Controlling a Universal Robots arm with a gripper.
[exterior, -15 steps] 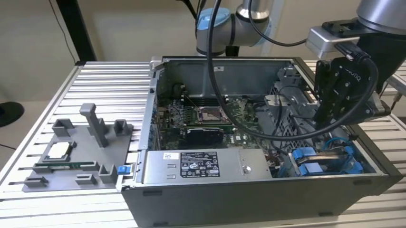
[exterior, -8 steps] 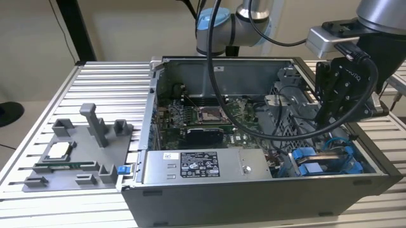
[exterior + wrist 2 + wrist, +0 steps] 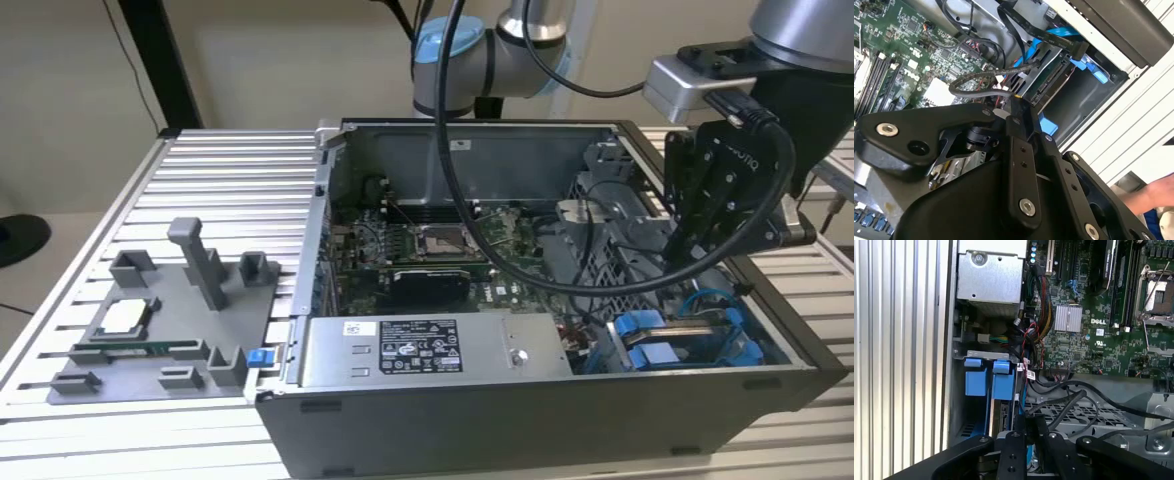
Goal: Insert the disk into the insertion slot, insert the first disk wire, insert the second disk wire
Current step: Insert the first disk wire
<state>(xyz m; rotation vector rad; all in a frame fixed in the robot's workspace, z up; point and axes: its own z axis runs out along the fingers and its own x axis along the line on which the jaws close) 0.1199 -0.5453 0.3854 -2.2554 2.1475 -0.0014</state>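
Note:
The disk [image 3: 1051,80] stands in the insertion slot [image 3: 1081,102] at the case's corner, its connector edge bare. Its blue frame [image 3: 1003,390] shows beside a second blue tab [image 3: 976,382]. In the exterior view the disk [image 3: 654,345] sits low on the exterior view's right. My gripper [image 3: 697,268] reaches down into the case just above it. In both wrist views the gripper [image 3: 1013,102] [image 3: 1029,422] is shut, pinching the end of a black braided disk wire [image 3: 979,90]. Another black connector on a black flat wire [image 3: 1077,50] hangs loose over the disk.
The open case holds a green motherboard [image 3: 441,245], a grey labelled power-supply box [image 3: 400,350] and a perforated metal cage [image 3: 1089,415] crossed by loose black cables [image 3: 1089,392]. A grey fixture tray [image 3: 147,330] lies on the slatted table [image 3: 227,170].

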